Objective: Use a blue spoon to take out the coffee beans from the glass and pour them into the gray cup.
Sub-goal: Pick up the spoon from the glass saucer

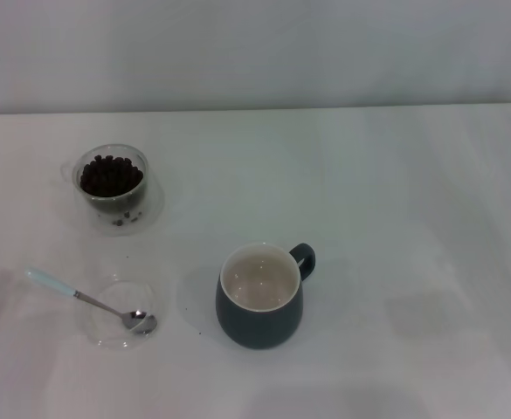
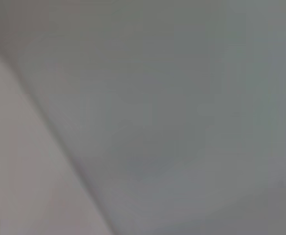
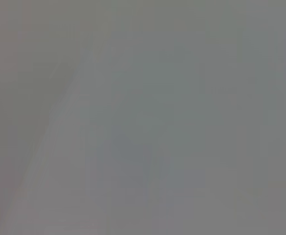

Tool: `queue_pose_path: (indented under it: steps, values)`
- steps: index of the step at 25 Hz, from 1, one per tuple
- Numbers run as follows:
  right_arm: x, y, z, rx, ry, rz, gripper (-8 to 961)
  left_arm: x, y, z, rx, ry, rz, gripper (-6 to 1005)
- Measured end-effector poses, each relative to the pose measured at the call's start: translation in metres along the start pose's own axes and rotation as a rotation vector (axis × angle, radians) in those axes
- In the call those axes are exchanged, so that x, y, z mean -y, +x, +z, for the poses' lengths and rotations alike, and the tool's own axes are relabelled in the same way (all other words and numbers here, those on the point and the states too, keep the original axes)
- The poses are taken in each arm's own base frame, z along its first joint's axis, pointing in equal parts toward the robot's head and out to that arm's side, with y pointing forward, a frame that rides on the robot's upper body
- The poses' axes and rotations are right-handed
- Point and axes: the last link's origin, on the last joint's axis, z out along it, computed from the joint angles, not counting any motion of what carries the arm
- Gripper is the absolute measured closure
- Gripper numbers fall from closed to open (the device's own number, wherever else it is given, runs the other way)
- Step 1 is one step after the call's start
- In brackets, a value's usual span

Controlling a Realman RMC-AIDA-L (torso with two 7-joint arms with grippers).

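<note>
You see no gripper; take the light, slippery pale-blue-handled metal teaspoon (image 1: 90,302), left of the dark blue-gray mug (image 1: 260,297), by its handle.

Text on cup (image 1: 259,301): none can be read
Text on glass (image 1: 113,186): none can be read
Text on spoon (image 1: 89,299): none can be read
Text on table (image 1: 395,218): none can be read
Wrist views: no letters, numbers or signs to see
</note>
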Motion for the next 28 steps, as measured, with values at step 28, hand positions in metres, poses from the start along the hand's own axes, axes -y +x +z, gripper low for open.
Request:
queue_pose_path:
  steps: [28]
  values:
    - [-0.005, -0.005, 0.007, 0.028, -0.007, -0.005, 441, -0.002, -0.037, 0.05, 0.321, 0.074, -0.087, 138]
